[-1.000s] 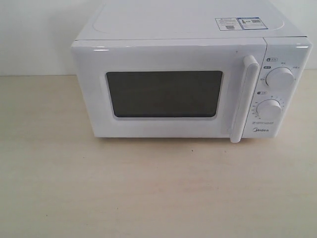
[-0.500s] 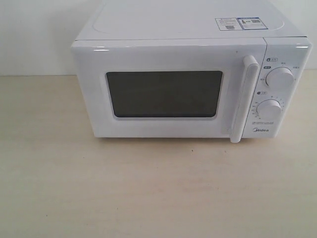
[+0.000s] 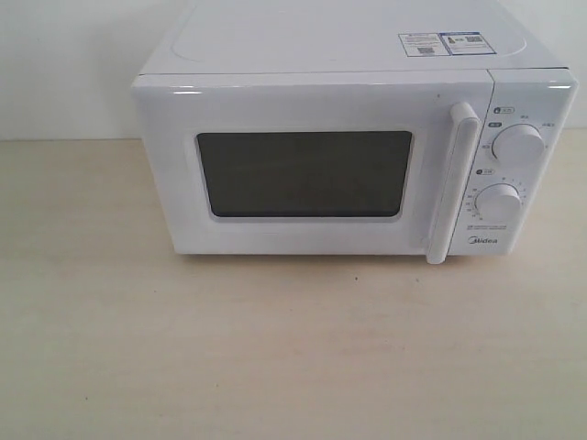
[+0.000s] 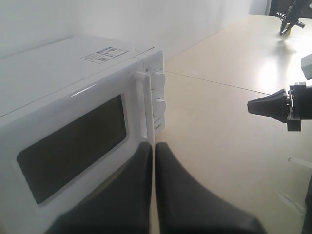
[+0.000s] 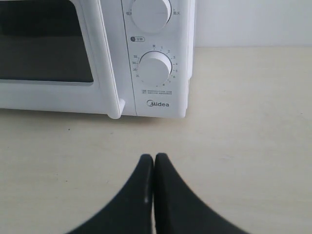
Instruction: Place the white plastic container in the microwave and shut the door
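door [image 3: 312,110] of Midea microwave [image 3: 275,46] closed | white plastic container unseen, possibly inside | left gripper [image 4: 154,145], right gripper [image 5: 154,156] pinched together, empty

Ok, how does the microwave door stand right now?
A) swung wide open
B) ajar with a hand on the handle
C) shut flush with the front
C: the door lies flush in the front of the microwave, with no gap showing beside its handle.

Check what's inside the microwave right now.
Cannot tell. The door is shut, and its dark window shows nothing inside the microwave. No container appears in any view.
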`<move>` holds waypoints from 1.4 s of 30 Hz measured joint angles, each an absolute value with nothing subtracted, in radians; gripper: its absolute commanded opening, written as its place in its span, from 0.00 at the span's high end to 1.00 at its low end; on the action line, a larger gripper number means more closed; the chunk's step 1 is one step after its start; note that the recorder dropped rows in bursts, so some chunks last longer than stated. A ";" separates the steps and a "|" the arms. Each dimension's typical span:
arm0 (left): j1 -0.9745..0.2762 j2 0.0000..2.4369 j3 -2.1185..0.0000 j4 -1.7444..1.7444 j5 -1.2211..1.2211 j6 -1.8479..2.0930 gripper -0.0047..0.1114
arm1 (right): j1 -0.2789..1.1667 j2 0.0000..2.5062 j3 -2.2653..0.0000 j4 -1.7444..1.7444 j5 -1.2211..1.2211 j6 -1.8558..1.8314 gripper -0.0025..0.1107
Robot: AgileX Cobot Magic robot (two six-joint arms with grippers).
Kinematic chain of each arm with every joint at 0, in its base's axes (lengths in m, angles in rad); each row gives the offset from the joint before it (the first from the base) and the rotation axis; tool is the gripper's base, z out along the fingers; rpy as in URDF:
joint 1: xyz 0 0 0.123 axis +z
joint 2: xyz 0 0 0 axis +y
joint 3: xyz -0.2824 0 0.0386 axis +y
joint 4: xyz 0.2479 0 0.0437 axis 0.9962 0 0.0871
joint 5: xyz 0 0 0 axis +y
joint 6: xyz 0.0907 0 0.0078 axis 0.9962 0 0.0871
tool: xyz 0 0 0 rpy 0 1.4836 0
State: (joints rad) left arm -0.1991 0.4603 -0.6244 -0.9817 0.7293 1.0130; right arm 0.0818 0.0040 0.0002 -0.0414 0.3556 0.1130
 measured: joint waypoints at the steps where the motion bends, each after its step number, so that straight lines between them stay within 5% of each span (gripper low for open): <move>1: -0.199 0.460 -0.624 -0.982 0.729 1.013 0.93 | 0.082 0.004 0.000 -0.041 0.356 0.113 0.98; 33: -0.199 0.460 -0.624 -0.927 0.731 1.007 0.93 | 0.082 0.004 0.000 -0.043 0.356 0.115 0.98; 42: -0.199 0.312 -0.624 -0.581 0.709 0.575 0.93 | 0.082 0.004 0.000 -0.045 0.356 0.115 0.98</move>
State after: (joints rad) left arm -0.1991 0.3122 -0.6237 -0.5809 0.7092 0.5750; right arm 0.0818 0.0040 0.0002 -0.0455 0.3556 0.1149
